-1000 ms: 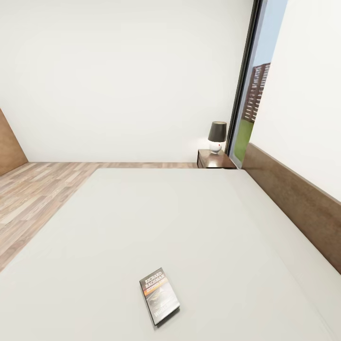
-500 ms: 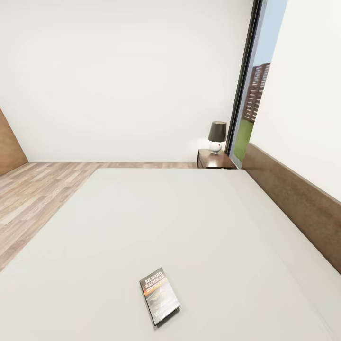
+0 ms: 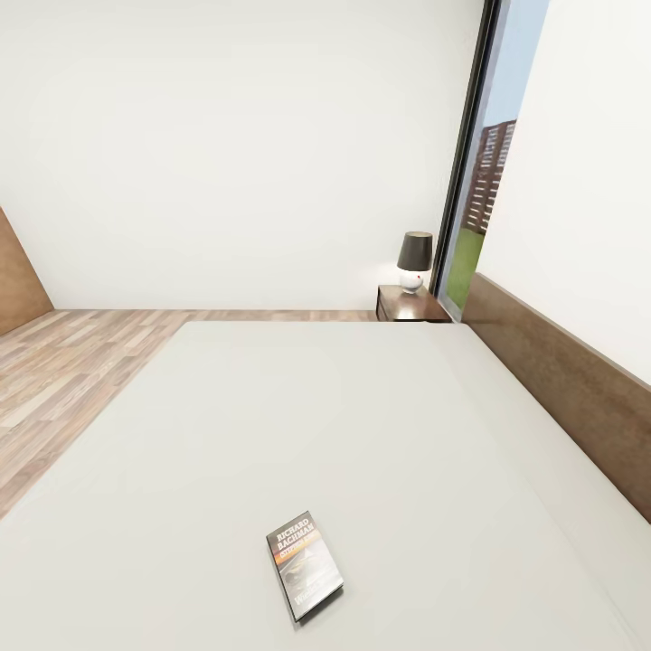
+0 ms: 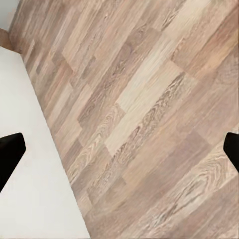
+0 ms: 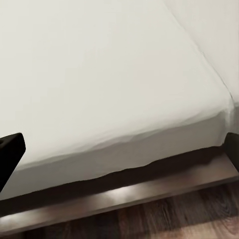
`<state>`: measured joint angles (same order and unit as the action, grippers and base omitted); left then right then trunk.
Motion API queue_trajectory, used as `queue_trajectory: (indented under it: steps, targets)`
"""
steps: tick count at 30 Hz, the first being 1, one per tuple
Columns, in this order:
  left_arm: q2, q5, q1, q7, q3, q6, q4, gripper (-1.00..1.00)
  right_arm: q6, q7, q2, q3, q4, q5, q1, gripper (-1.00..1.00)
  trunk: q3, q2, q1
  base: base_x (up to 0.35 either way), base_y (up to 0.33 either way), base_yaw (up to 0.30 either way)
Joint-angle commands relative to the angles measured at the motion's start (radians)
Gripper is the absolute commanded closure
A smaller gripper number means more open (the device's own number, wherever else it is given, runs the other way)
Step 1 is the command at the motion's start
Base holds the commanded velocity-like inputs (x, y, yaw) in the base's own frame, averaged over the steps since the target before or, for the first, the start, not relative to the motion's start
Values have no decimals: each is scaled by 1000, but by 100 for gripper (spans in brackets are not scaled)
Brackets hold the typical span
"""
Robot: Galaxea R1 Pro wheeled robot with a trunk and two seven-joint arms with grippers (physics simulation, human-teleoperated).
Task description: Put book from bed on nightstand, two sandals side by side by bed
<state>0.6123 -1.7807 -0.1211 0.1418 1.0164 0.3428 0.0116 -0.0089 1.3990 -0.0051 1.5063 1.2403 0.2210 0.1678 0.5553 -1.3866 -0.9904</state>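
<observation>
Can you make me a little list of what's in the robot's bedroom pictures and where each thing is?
book: lying flat on the bed, near the robot's side
bed: pale mattress, brown headboard along the right
nightstand: past the bed's far corner, by the window
lamp: standing on the nightstand
floor: wood planks, left of the bed
left gripper: open, over the floor beside the bed
right gripper: open, facing the bed's edge

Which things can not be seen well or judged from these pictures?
- Nightstand, head view: far off, its lower part hidden behind the bed; drawer not discernible.
- Book, head view: lower cover lettering too small to read.
- Left gripper and right gripper, wrist views: only dark tips at the edges; jaws stand wide apart.
</observation>
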Motion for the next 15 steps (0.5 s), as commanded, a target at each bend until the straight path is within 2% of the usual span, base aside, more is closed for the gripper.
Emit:
queue_trajectory:
  steps: [1,2,5,8,12,15]
  targets:
    - [33,-38,-6,22,12,1,-2,-100,-2,-8,-2,-10,-6,5,0,-100,0,0,0,0,0,0]
    - [33,-38,-6,22,12,1,-2,-100,-2,-8,-2,-10,-6,5,0,-100,0,0,0,0,0,0]
    - [119,-123,-17,91,13,-2,-2,-100,-10,-32,-8,-32,-30,9,0,-100,0,0,0,0,0,0]
    - [194,-174,-21,187,12,-4,-2,-100,-32,-45,-15,-43,-54,27,-1,-100,0,0,0,0,0,0]
    - [284,-206,-21,329,12,-3,-3,-100,-50,-54,-20,-49,-72,47,-1,-100,0,0,0,0,0,0]
    - [353,-218,-17,407,11,-4,-3,-100,-57,-57,-22,-51,-78,55,-1,-100,0,0,0,0,0,0]
